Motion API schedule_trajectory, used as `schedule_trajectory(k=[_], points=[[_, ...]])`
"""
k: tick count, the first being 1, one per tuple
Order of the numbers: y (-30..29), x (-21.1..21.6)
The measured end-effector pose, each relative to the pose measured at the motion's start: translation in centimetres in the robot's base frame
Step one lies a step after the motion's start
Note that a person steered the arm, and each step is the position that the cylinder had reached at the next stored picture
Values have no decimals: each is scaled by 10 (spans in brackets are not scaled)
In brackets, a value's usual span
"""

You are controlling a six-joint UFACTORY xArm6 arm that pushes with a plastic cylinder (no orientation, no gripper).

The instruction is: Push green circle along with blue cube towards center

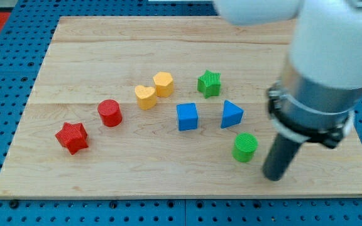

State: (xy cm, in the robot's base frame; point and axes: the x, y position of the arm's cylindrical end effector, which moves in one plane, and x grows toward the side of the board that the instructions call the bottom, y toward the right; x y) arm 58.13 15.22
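The green circle [245,147] stands on the wooden board [105,50] at the lower right. The blue cube [186,117] sits up and to the left of it, near the board's middle. My tip [273,177] rests on the board just right of and slightly below the green circle, a small gap apart. The rod rises from the tip to the arm's big white and black body at the view's right.
A blue triangle [231,114] lies between the cube and the circle. A green star [209,83], a yellow hexagon [163,83], a yellow heart [145,96], a red cylinder [110,113] and a red star [72,137] spread leftward.
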Motion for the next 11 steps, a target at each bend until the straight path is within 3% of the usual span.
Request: schedule_trajectory(k=[1, 2, 4, 6, 9, 11], points=[[-16, -24], [-75, -25], [-90, -24], [-140, -28], [-140, -103], [-120, -83]])
